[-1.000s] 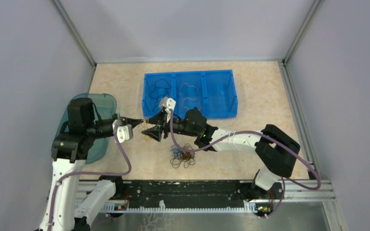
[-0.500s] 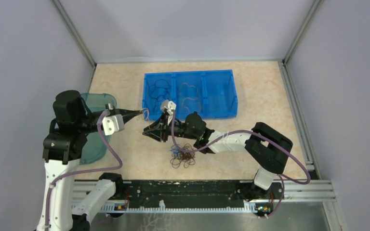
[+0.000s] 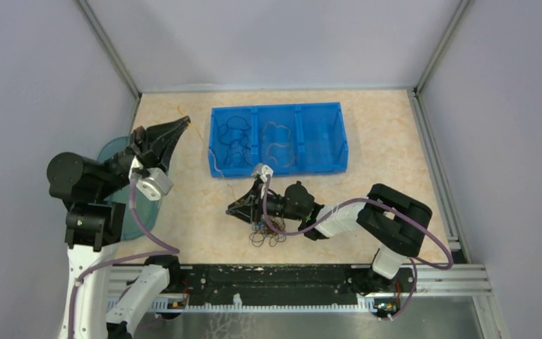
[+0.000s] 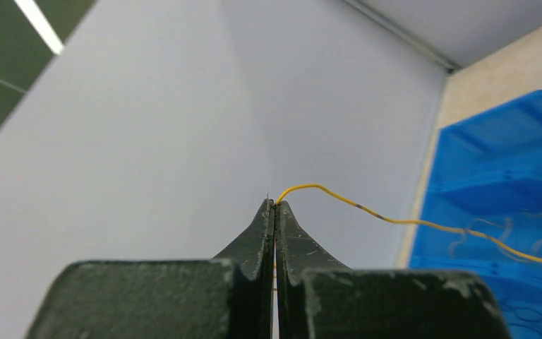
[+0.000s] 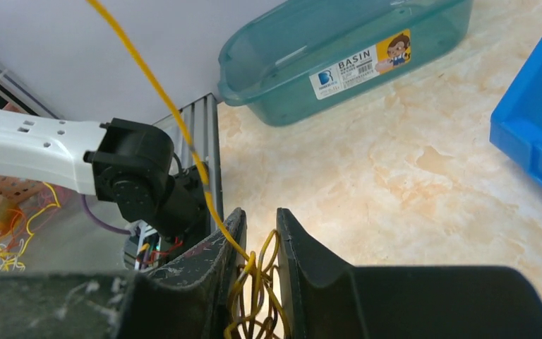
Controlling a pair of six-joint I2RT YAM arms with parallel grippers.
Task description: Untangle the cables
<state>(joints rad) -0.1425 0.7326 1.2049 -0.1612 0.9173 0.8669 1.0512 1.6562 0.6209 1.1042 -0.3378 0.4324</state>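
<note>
The top camera sits high up behind both arms and looks down at the whole table (image 3: 381, 127).

The left wrist camera sits right behind the left gripper (image 4: 275, 206). It looks up along the fingers, at the wall and the blue tray (image 4: 494, 162).

The right wrist camera sits right behind the right gripper (image 5: 260, 224), low by the table. It faces the green tub (image 5: 339, 49).

The top view also shows the tray and the tub. Both wrist views show the same yellow wire (image 4: 395, 220).
</note>
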